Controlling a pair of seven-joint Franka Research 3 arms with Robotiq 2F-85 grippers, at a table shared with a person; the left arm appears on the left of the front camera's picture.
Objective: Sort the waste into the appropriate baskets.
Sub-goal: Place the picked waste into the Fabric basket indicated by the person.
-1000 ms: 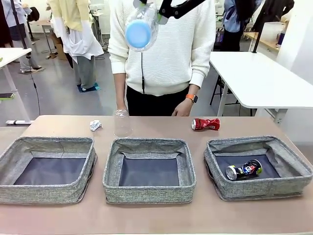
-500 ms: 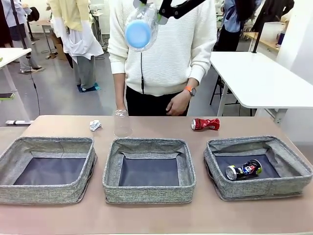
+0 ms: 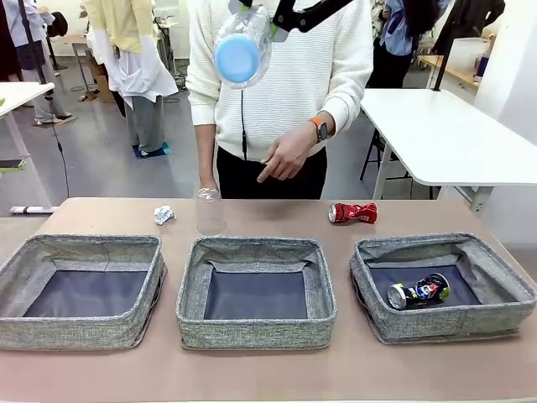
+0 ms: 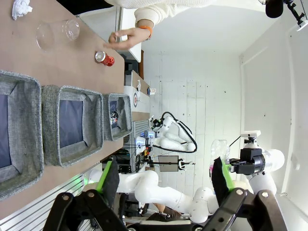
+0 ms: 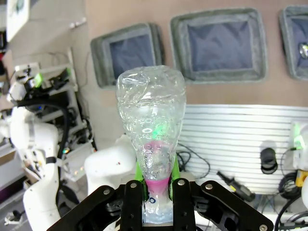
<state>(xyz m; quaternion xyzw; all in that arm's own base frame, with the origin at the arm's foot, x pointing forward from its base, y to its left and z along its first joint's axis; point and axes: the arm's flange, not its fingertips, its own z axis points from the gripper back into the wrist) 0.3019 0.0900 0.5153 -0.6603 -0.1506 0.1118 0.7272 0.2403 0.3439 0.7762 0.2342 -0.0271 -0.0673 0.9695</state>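
My right gripper (image 3: 270,23) hangs high above the table's near side, shut on the neck of a clear plastic bottle (image 3: 240,46) whose blue round end faces the front camera. In the right wrist view the bottle (image 5: 151,113) stands between the green pads (image 5: 139,171). My left gripper (image 4: 164,180) is open and holds nothing. Three grey baskets sit in a row: left (image 3: 80,243), middle (image 3: 256,245), right (image 3: 419,243). A crushed black can (image 3: 418,291) lies in the right one. Behind them are a paper ball (image 3: 164,215), a clear cup (image 3: 210,210) and a crushed red can (image 3: 352,212).
A person in a white sweater stands at the far edge, one hand (image 3: 284,156) raised over the table with a finger pointing down. A white table (image 3: 445,134) stands at the back right. Bare tabletop (image 3: 268,374) runs in front of the baskets.
The person's hand has lifted from the table's far edge and moved left, now pointing downward. Both arms and the bottle have stayed where they were.
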